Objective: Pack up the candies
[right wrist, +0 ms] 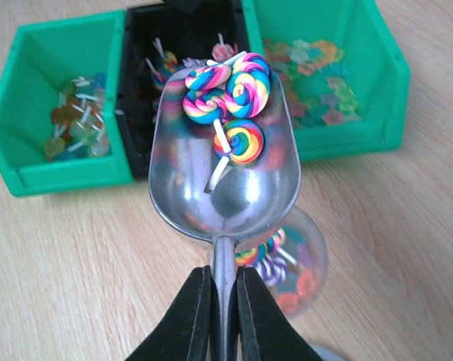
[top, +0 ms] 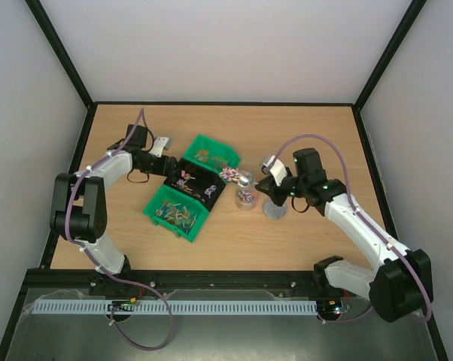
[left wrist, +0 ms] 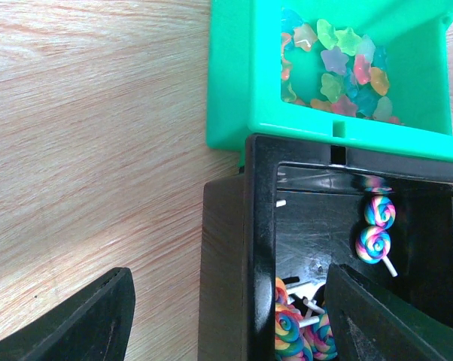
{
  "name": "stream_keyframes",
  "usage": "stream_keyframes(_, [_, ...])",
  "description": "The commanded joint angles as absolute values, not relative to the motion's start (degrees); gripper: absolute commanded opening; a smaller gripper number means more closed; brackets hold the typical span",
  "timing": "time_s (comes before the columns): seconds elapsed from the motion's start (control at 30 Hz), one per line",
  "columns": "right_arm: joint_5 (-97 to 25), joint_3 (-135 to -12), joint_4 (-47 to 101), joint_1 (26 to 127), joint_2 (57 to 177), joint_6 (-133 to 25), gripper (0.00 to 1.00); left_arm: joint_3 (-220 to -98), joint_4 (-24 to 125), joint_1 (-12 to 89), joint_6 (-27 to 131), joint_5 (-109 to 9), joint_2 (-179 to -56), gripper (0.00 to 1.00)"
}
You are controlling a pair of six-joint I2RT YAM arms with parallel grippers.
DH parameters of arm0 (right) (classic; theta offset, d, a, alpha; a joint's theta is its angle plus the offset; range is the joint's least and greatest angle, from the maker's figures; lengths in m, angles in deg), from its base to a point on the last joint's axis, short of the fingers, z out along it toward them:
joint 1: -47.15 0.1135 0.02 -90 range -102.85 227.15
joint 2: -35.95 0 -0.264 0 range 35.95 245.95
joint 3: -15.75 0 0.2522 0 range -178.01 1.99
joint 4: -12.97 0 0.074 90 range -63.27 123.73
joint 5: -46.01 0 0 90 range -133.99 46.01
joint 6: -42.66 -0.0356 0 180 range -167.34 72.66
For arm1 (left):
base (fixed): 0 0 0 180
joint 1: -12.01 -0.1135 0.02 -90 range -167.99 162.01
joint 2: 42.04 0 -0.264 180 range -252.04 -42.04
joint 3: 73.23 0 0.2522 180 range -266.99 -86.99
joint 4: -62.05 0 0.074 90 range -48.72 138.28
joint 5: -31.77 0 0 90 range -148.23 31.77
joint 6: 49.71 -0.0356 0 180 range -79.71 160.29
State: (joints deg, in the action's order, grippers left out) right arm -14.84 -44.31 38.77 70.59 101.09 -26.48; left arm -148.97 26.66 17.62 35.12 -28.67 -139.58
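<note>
Now right jaws clamped on scoop (right wrist: 241, 197) handle, candies (right wrist: 245, 90) inside; left jaws wide, straddling black bin (left wrist: 223, 263) wall.

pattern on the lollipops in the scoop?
Rainbow spiral swirls on the lollipops, white sticks, in the metal scoop. Clearest in right wrist view.
</note>
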Motion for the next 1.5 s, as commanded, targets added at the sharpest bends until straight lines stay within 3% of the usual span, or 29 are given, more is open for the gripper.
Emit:
stream_keyframes(0.0, [-13.15,-42.32,46.64,65.88,97.83,-21.3,0.01,-150.26,25.89,17.81,34.73,-28.35,-139.53,0.72])
stream_keyframes(0.37, [-14.49,-41.32,59.7,59.89,93.1,-12.54,0.01,-152.81,25.1,18.42,34.64,-28.67,-141.38,0.72])
stream_keyframes(1.47, [-25.18,-60.21,79.39,64.41,109.64,-8.37,0.01,-149.16,28.38,18.69,36.29,-28.37,-140.74,0.72])
